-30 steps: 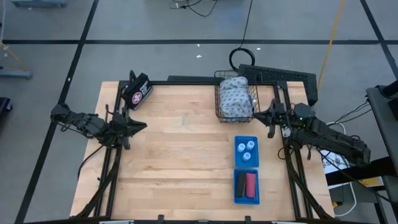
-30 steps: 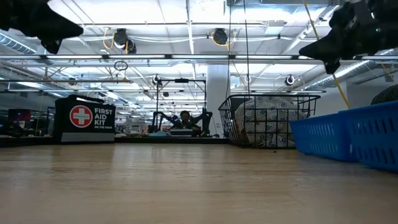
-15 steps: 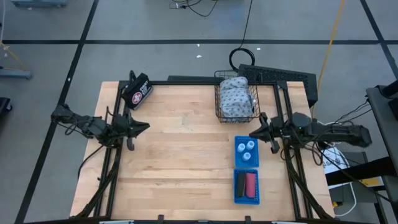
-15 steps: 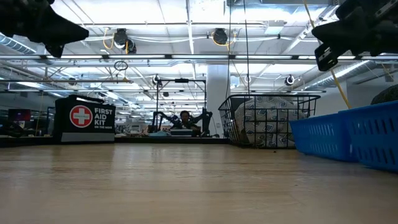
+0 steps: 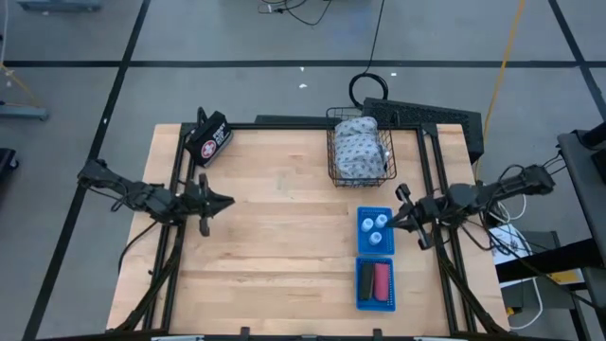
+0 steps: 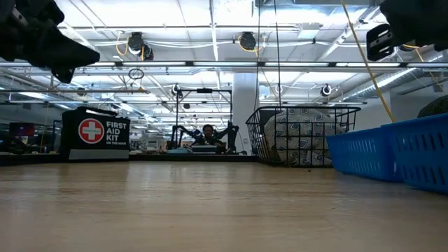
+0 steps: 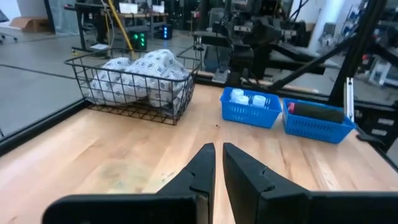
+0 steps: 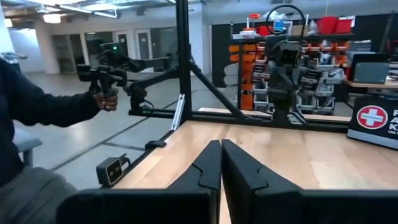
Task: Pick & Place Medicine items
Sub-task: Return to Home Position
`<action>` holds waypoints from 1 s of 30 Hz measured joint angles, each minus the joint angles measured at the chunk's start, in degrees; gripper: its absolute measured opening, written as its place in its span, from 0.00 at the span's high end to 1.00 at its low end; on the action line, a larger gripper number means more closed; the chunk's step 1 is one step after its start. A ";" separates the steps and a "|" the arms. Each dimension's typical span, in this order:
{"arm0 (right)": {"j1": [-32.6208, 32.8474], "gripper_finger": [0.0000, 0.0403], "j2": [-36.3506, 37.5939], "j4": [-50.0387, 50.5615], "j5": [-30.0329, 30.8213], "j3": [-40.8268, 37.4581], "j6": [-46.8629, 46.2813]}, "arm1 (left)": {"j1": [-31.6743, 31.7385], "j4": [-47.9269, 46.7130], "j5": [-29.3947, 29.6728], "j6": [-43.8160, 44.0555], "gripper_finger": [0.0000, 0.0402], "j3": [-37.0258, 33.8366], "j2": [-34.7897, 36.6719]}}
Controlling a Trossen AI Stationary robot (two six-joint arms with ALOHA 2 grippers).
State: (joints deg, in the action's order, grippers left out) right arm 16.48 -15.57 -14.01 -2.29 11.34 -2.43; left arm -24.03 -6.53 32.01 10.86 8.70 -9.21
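Homing: I'd draw both arms back at height, the right one well clear of tray and basket.
Left gripper (image 5: pixel 216 202) empty, fingers pressed together, over table (image 5: pixel 275 246) left of centre.
Pouch (image 5: pixel 358 152) in wire basket (image 5: pixel 332 161), long axis far-to-near.
Bottles (image 5: pixel 375 227) in farther blue tray (image 5: pixel 375 252).
Pink piece (image 5: pixel 383 278) and black piece (image 5: pixel 366 278) side by side in nearer blue tray (image 5: pixel 375 306), same axis.
Right gripper (image 5: pixel 390 218) empty, closed, raised just beside farther blue tray.

Pouch (image 5: pixel 358 144) in basket (image 5: pixel 330 152), bottles (image 5: pixel 376 238) in tray (image 5: pixel 375 251)
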 joint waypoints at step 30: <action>2.35 0.99 15.43 8.90 -2.17 -7.22 8.30 | 0.07 10.09 -6.63 -2.08 0.91 -7.75 -0.13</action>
State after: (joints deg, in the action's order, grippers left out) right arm 18.82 -0.14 -5.11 -4.47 4.12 5.87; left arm -23.97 3.57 25.38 8.78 0.95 -9.34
